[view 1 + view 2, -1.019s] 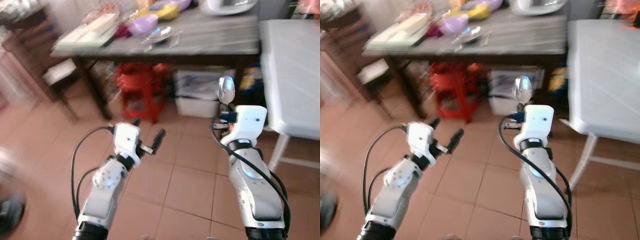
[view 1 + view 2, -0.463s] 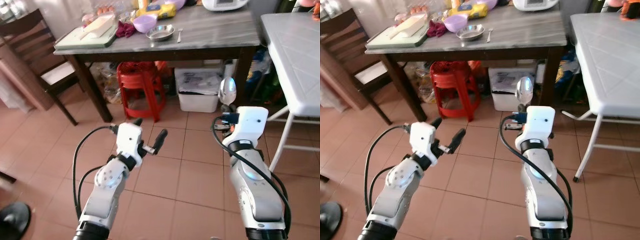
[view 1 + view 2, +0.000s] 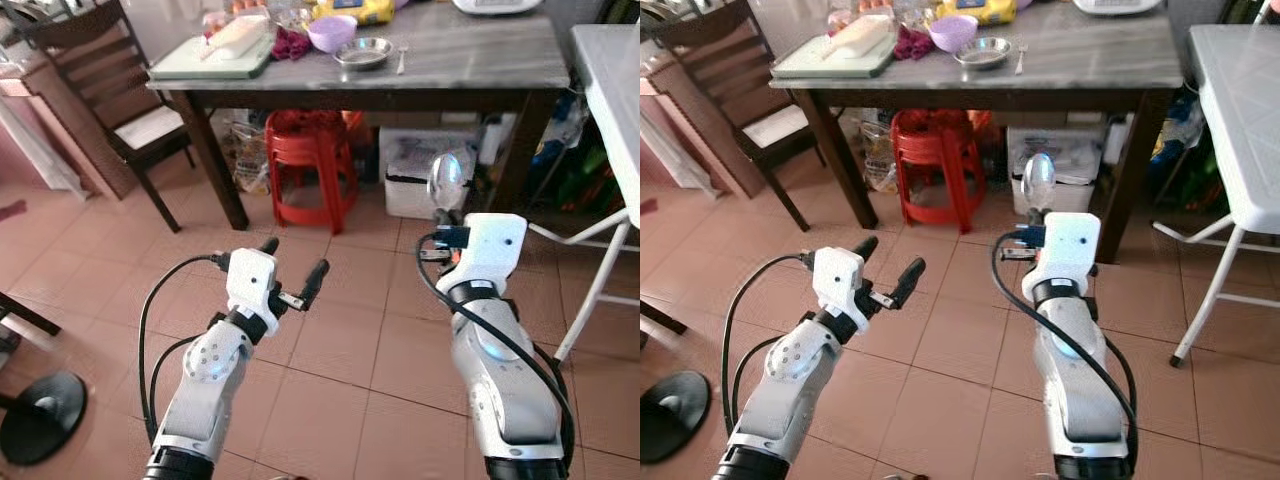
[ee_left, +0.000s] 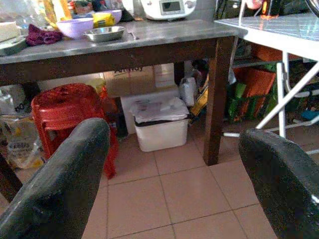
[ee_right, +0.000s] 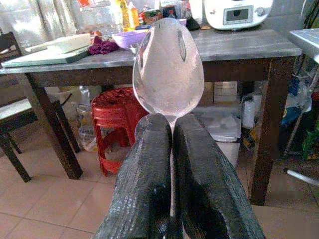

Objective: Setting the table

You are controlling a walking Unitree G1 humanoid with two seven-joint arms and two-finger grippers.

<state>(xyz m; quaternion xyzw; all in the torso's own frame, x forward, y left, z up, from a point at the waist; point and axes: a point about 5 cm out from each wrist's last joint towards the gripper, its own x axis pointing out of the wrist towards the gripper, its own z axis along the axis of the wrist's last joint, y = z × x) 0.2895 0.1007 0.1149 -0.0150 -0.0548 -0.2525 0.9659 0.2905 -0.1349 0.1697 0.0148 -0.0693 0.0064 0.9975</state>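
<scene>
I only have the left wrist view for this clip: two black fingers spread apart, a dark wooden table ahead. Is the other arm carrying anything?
Observer: Yes. The right gripper is shut on a shiny metal spoon, bowl end up.
Reviewer: I see a steel dish on the table. Any cutlery beside it?
Observer: A small metal spoon lies on the grey tabletop just right of the round steel dish.
Reviewer: What is at the table's far left end?
Observer: A pale green tray holding a long cream-coloured item, with a dark wooden chair beside that end.
</scene>
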